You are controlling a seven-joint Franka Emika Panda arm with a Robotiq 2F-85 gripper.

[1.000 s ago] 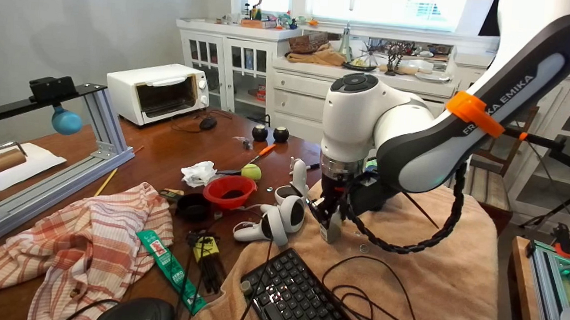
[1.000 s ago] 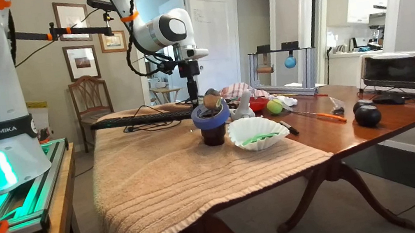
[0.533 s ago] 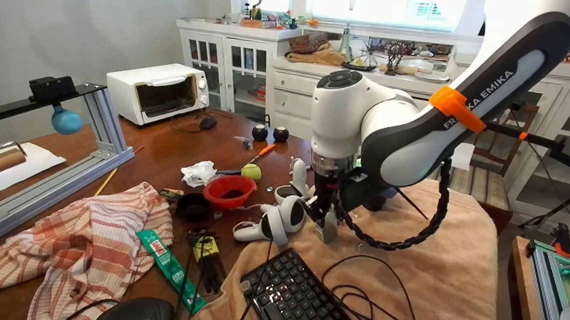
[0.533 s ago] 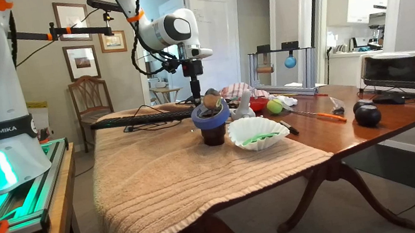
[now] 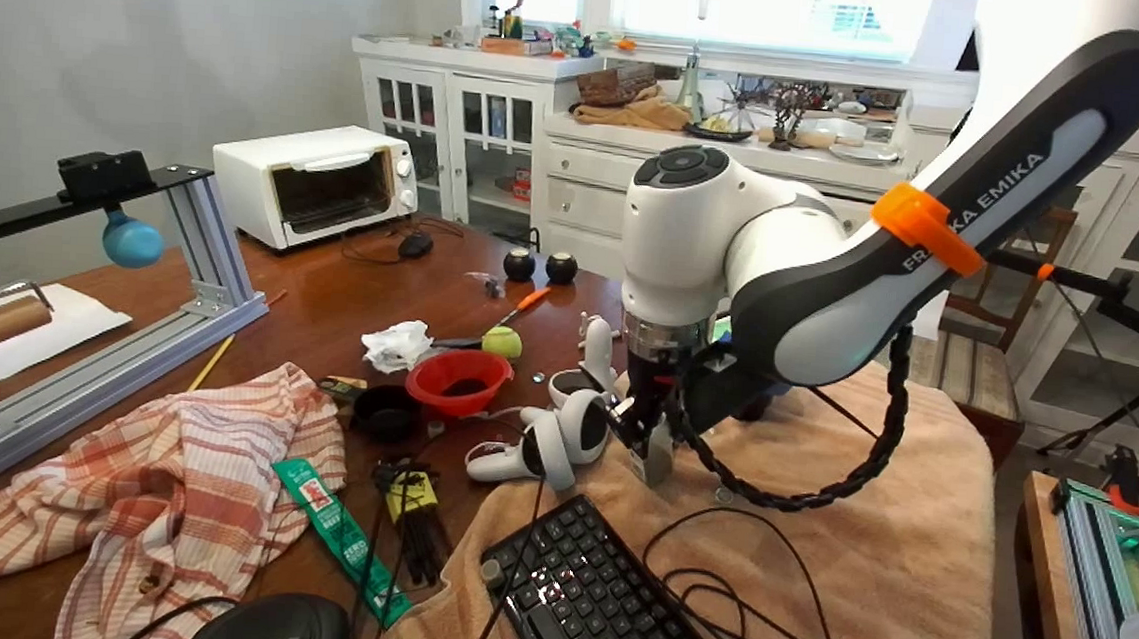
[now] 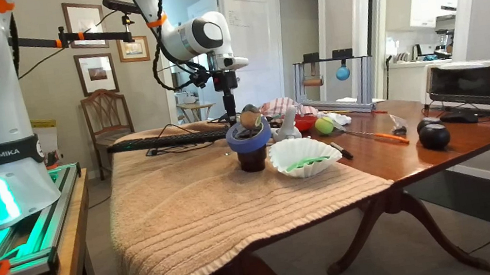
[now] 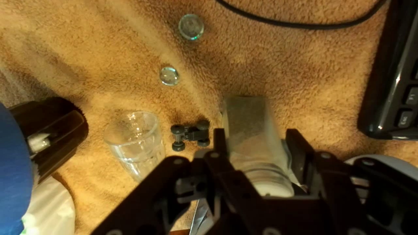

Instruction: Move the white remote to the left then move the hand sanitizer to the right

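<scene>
The gripper [image 7: 256,137] points down, its jaws pinching the hand sanitizer bottle [image 7: 249,130] at both sides; the bottle is upright, though I cannot tell whether its base touches the beige towel [image 5: 853,570] below. In the wrist view, a black four-wheeled toy chassis [image 7: 195,135] lies just left of the bottle, next a clear drinking glass [image 7: 138,150], and farther left a dark cup [image 7: 60,135] topped by a blue tape roll [image 7: 13,176]. In an exterior view, two white VR controllers [image 5: 555,447] lie left of the bottle, close to it, and a black keyboard [image 5: 610,603] lies nearer. A red bowl [image 5: 432,386] and a tennis ball [image 5: 502,343] sit left and farther off, and a white toaster oven [image 5: 315,156] stands at the far left of the wooden table [image 5: 315,302]
</scene>
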